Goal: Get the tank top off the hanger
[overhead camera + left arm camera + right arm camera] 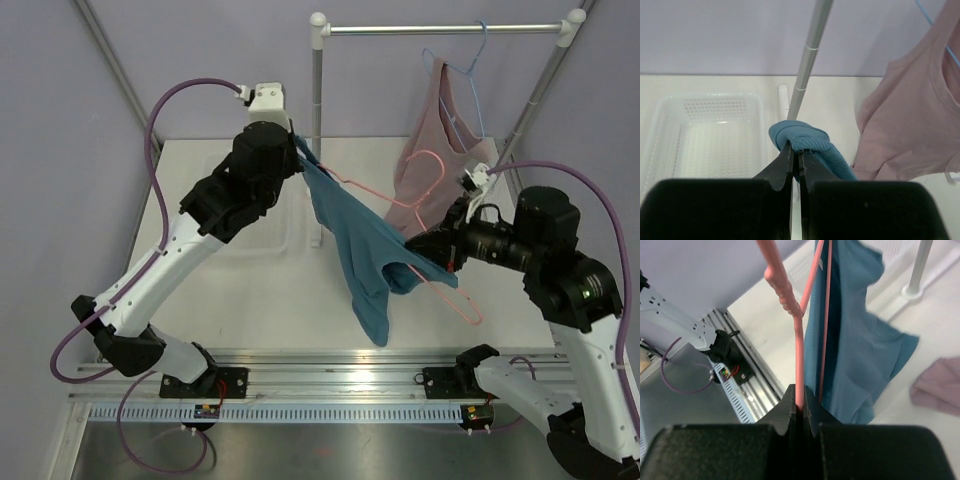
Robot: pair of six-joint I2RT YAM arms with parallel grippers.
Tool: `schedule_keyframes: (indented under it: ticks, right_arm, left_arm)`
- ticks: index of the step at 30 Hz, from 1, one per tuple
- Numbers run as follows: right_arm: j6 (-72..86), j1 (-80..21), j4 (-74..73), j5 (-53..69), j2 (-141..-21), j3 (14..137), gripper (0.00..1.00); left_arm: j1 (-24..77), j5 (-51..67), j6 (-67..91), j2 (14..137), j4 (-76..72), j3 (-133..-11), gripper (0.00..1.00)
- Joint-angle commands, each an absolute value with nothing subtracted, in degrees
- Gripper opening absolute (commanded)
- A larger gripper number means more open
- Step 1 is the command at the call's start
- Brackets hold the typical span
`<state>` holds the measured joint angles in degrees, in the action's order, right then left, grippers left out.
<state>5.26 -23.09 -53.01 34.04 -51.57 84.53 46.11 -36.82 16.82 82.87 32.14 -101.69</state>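
Pinching a tank top [360, 250] strap, left gripper [795, 159] had its fingers pressed together. Right gripper [800, 407] clamped hanger [799, 350] above table centre. Rack pole [317, 130] and mauve top [435, 130] stood close behind, toward far edge. Hanger partly hidden under fabric.

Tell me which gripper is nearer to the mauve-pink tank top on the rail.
Right. The right gripper, clamping the hanger, sits close beside the mauve-pink tank top; the left gripper, clamping the teal tank top, is beyond the rack post.
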Motion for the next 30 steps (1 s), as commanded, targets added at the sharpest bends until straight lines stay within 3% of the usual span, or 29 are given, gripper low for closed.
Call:
schedule_keyframes:
  ticks: [1,4,11,15,19,22,26,30]
  right_arm:
    - [3.25,-23.38,-42.12,36.39,-42.73,79.83,0.00]
    - [4.91,-23.38,-33.16,34.20,-38.50,74.29,0.00]
    - [18.16,-23.29,-3.22,28.30,-42.18,68.73,0.00]
    - [23.28,-23.38,8.86,25.60,-48.06,69.35,0.00]
    - [21.10,-23.38,15.11,17.60,-48.69,66.03,0.00]
    - [18.02,-23.29,2.60,9.25,-49.13,70.63,0.00]
    - [16.17,-23.38,-30.58,2.38,-53.34,81.11,0.00]
    - [15.82,-23.29,-39.71,-5.07,-55.62,85.15,0.00]
  left_arm:
    - [43.07,-40.17,24.94,80.51,35.59,-101.43,0.00]
    - [41.40,-33.59,27.24,79.20,36.83,-97.41,0.00]
    - [43.85,8.73,20.93,67.42,10.42,-73.26,0.00]
    - [48.16,16.08,16.61,65.13,5.01,-64.88,0.00]
    - [48.52,14.51,18.01,65.39,4.22,-60.03,0.00]
    - [48.52,4.50,20.38,67.31,10.43,-60.81,0.00]
    - [48.69,0.27,21.44,69.78,14.76,-63.01,0.01]
    - [49.57,-2.28,21.45,69.96,16.78,-64.60,0.11]
